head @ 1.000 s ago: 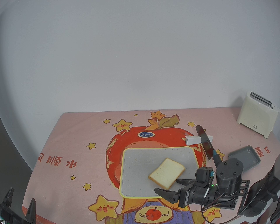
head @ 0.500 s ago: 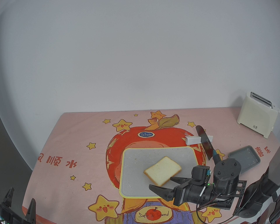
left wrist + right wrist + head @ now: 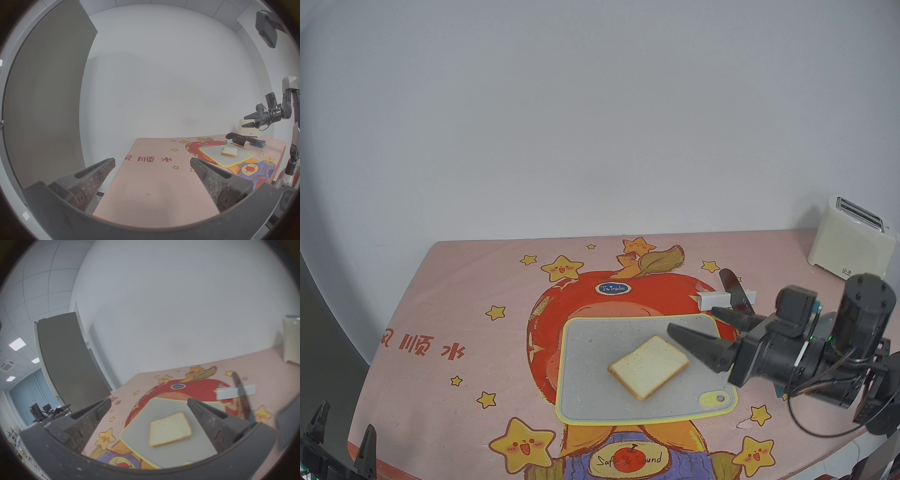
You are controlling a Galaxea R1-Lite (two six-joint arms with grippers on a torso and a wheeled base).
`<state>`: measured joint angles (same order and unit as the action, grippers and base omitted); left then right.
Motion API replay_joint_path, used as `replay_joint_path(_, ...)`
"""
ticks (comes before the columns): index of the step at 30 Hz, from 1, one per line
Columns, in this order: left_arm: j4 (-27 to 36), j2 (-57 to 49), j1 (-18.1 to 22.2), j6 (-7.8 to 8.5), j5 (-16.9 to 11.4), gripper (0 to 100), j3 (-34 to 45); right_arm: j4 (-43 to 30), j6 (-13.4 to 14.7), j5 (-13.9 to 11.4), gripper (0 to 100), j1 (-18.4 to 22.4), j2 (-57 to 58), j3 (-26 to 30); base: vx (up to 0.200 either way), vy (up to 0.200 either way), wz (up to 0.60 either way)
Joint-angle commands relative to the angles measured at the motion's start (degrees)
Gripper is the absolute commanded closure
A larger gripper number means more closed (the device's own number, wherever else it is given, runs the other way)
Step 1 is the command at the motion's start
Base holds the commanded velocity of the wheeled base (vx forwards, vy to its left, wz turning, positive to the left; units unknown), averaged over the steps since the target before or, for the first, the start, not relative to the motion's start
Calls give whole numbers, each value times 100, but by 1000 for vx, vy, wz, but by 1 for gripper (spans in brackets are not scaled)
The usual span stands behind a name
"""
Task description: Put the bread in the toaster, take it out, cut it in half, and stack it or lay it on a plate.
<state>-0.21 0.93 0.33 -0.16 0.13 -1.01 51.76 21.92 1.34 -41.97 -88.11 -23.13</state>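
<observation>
Board [image 3: 581, 400]: bread [image 3: 648, 374] central; right end effector [image 3: 691, 318] spread above right edge.

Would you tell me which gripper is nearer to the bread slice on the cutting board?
Right. The right gripper hangs open above the cutting board's right end, close to the bread slice; the left gripper sits past the table's near left corner, far away.

Left gripper [image 3: 152, 160] is hanging over the pink table [image 3: 156, 187], jaws spread. Bread [image 3: 230, 152] is lying on the cutting board [image 3: 215, 154]. Right gripper [image 3: 245, 121] is hovering nearby, jaws parted.
</observation>
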Motion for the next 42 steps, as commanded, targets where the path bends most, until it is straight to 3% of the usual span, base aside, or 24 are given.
replay_joint_path(1,-6,-75,2,7,4,0,101,-1766,-425,86,0,831,1376,-693,0,0,0)
replay_joint_path(4,-6,-75,2,7,4,0,101,-3199,-891,235,0,1306,1596,-878,0,0,0)
replay_joint_path(8,-6,-75,2,7,4,0,101,-3814,-1084,428,0,1587,1596,-931,0,0,0)
replay_joint_path(22,-6,-75,2,7,4,0,101,-3577,-1084,464,0,1481,769,-632,0,0,0)
replay_joint_path(28,-6,-75,2,16,-5,0,101,-2539,-1102,859,0,1314,418,-289,0,0,0)
replay_joint_path(42,-6,-75,2,16,-5,0,101,-2223,-1076,1386,0,1068,-92,-113,0,0,0)
